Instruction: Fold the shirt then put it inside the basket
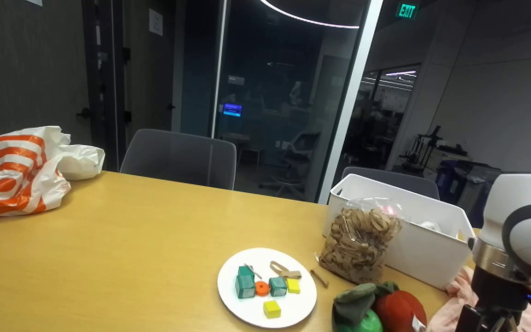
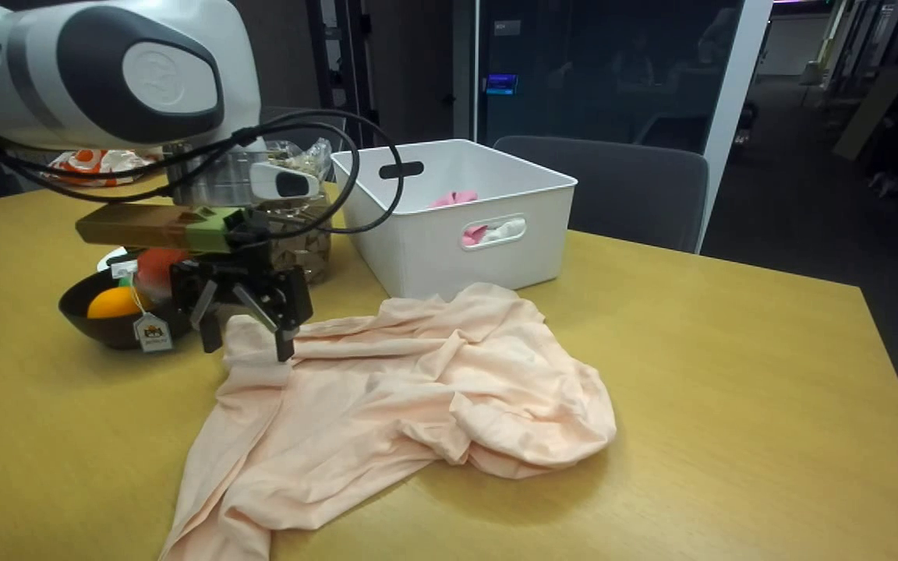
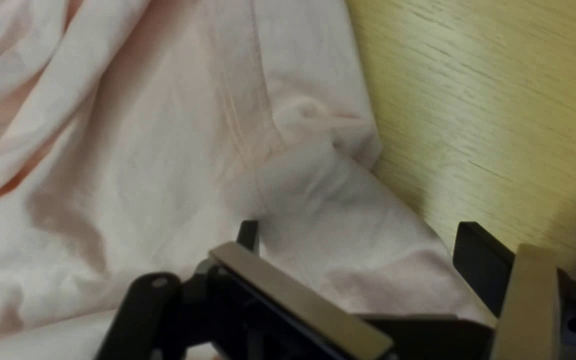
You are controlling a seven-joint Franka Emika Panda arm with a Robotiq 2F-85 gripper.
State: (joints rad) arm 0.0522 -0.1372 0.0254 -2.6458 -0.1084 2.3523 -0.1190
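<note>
Wrist view: the gripper (image 3: 365, 247) stands spread wide at an edge of the pale pink shirt (image 3: 168, 175), table (image 3: 493, 100) showing beyond. In an exterior view, the shirt lies rumpled just beside the white basket (image 2: 418, 261), pink and white items (image 2: 455, 199) inside. In an exterior view, a plate (image 1: 247, 311) bearing blocks (image 1: 245, 287) sits near a bag of brown strips (image 1: 357, 244).

the bottom edge cuts off the shirt (image 2: 387, 405) in both exterior views.

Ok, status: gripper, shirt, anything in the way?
Gripper open at edge of shirt, contact unclear. Shirt rumpled, outside basket. Dark bowl close by, possible snag.
</note>
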